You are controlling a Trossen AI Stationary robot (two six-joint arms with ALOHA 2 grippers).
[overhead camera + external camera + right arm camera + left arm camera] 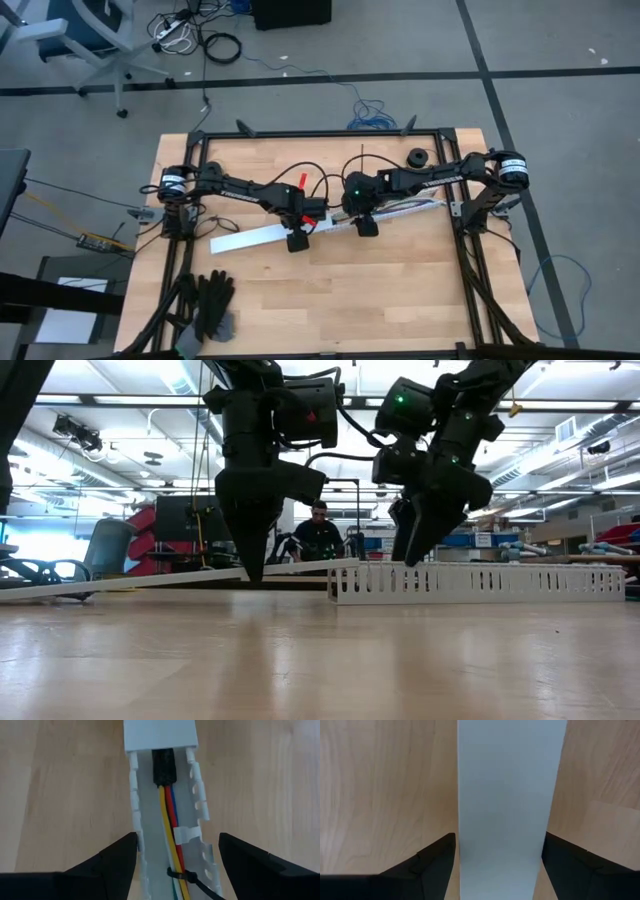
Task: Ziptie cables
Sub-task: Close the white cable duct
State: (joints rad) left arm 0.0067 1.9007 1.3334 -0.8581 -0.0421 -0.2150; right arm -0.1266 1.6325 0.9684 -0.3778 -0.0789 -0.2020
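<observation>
Wooden table (380, 290): both grippers (497, 862) (177, 857) hanging open, straddling lid (507, 795) and channel (200, 810); closing risks pinching cables (170, 815).

The tabletop (400, 280) is pale, smooth, matt wood with visible grain. The slotted channel (200, 810) and its flat lid (507, 795) look like matt white plastic. The cables (170, 815) have glossy plastic coating.

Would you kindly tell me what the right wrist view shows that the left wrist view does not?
Only the right wrist view shows the cables lying in the slotted channel, with a black zip tie around them, between the open right claw. Both wrist views show the flat white cover, in the left one straddled by the open left claw. Both show the wooden table.
</observation>
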